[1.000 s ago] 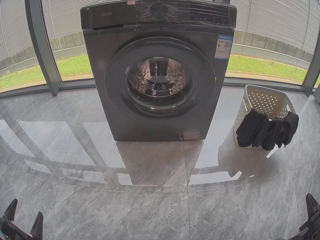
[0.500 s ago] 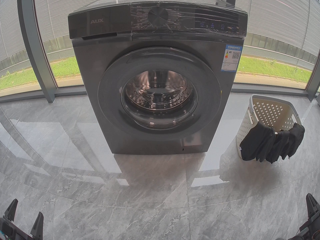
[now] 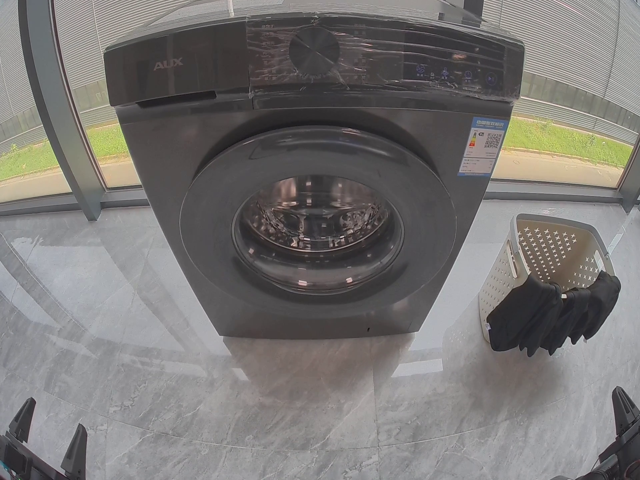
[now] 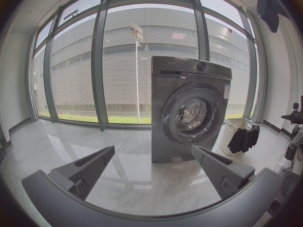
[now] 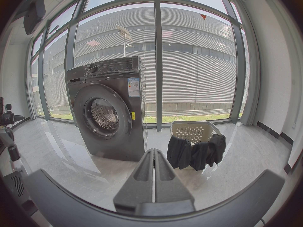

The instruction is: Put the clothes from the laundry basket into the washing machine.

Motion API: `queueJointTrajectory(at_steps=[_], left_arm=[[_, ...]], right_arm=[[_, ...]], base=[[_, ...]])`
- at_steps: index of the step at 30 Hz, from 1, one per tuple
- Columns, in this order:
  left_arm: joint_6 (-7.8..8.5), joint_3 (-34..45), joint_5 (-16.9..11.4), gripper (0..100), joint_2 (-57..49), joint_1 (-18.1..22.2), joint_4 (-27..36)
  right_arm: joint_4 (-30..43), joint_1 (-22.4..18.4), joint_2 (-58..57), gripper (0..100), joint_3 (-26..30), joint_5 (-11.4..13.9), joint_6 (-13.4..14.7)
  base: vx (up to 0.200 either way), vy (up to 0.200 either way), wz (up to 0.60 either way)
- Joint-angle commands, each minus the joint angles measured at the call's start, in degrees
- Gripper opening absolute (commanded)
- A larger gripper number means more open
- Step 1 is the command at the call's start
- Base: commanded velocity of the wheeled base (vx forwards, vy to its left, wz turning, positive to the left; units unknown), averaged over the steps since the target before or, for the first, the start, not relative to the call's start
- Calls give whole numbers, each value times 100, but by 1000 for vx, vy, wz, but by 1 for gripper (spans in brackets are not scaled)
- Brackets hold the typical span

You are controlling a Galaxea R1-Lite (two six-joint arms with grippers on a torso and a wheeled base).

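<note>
Glossy grey marble floor (image 3: 200,395) runs to tall dark-framed windows (image 3: 580,48) (grass strip (image 3: 573,143) outside).

**A:** Head camera sits high, tilted forward and down, close on the washing machine (image 3: 313,188). Its front takes the centre of the frame, the floor (image 3: 300,401) runs along the bottom, and the laundry basket (image 3: 560,220) is at the right edge.

**B:** Left wrist camera?

**A:** Lower and roughly level. It looks out between the spread fingers of the left gripper (image 4: 152,148), with the machine well off.

**B:** Right wrist camera is much the same, low and level, sighting over the pressed-together fingers of the right gripper (image 5: 154,152) and angled in from the machine's other side.

**A:** All three views share the machine's door, the basket and the dark clothes (image 3: 553,311) over its rim.
</note>
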State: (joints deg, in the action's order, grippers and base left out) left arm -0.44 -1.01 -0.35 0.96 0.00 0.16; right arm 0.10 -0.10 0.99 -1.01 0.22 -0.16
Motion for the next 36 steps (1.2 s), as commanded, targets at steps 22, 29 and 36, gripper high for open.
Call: queueJointTrajectory(at_steps=[22,29,36], left_arm=[[-9,92,0,100,-96,0,2],[-9,92,0,100,-96,0,2],[-9,92,0,100,-96,0,2]], right_arm=[[-1,1,-99,0,101,4,-2],[-1,1,-99,0,101,4,-2],[-1,1,-99,0,101,4,-2]], base=[[0,-136,0],[0,-200,0],[0,-200,0]])
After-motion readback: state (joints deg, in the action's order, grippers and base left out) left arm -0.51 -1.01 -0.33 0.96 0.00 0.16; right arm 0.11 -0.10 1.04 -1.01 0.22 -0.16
